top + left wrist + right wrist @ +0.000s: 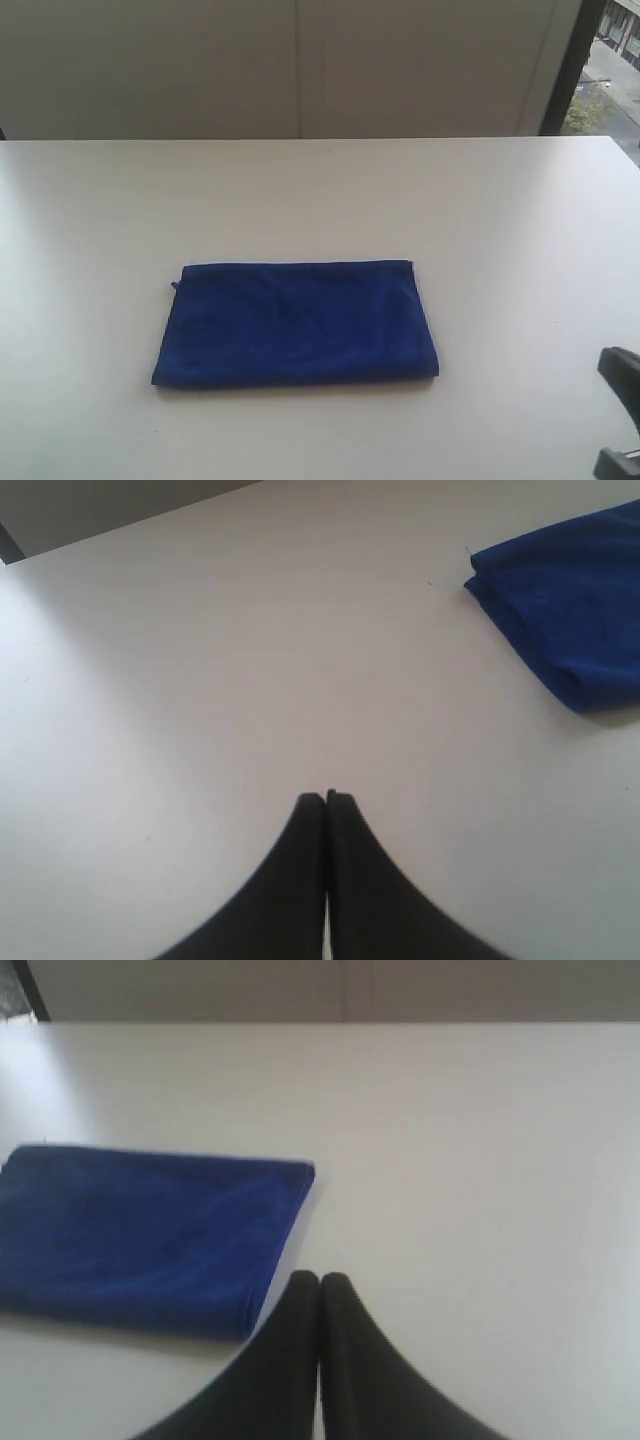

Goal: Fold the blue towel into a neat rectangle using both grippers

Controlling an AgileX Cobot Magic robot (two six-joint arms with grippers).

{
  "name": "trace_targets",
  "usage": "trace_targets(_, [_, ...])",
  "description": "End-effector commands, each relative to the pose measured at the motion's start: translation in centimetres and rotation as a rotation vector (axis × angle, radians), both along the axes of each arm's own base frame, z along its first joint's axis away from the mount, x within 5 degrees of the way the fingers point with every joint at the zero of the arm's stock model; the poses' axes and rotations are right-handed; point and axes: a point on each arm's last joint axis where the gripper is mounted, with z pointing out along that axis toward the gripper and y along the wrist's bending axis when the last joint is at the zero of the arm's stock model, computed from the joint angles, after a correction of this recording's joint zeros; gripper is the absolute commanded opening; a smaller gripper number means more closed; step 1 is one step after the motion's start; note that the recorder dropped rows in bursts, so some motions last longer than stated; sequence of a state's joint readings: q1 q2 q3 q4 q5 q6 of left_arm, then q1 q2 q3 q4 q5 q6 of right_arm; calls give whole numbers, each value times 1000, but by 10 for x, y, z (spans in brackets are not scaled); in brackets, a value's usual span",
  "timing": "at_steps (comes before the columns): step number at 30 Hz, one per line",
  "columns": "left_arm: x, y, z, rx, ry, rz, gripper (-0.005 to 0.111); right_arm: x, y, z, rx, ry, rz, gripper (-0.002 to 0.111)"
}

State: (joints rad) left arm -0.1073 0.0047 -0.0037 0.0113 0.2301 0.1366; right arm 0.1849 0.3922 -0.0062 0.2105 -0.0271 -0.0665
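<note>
the blue towel (295, 322) lies flat on the white bench (480, 200) as a folded rectangle, about midway across in the exterior view, its long edges running side to side, its far edge straight and its right short edge rounded by the fold, with bare bench open on every side. the left hand (326, 798) has its two black fingers pressed together on nothing, well apart from the towel's corner, over open bench. the right hand (319, 1278) is likewise pinched closed and empty, well off to the right of the towel, high above the bench.
</note>
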Motion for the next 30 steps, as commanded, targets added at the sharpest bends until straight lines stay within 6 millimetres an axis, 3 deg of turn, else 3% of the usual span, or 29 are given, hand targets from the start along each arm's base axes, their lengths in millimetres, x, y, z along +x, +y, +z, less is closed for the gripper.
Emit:
trace_targets(1, [0,-1,-1,-11,-4,-10,0,-20,-16,12,25,-182,-195,0])
trace_targets(4, [0,-1,-1,-11,-4,-10,0,-31,-23,6,-56,-158,-327,0])
trace_targets(10, [0,-1,-1,-11,-4,-10,0,-33,-22,-8,-211,-11,-274,0])
trace_targets(21, [0,-1,-1,-11,-4,-10,0,-33,-16,-7,-177,-24,-184,0])
trace_targets(30, [0,-1,-1,-11,-4,-10,0,-33,-20,-8,-121,-17,-218,0])
